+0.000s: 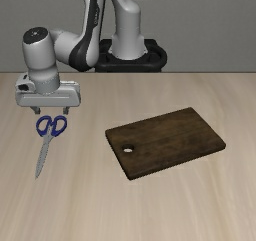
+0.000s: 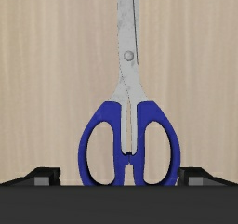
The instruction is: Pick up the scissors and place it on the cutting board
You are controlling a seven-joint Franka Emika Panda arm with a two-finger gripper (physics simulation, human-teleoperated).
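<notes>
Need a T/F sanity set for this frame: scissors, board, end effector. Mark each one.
1. The scissors lie on the table, off the board. True.
2. The scissors' handles are red. False: they are blue.
3. The end effector is shut on the scissors. False: it is open, and its fingers stand clear on either side of the handles.
4. The board has a hole near one corner. True.
5. The scissors' blades are spread wide. False: they lie closed together.
</notes>
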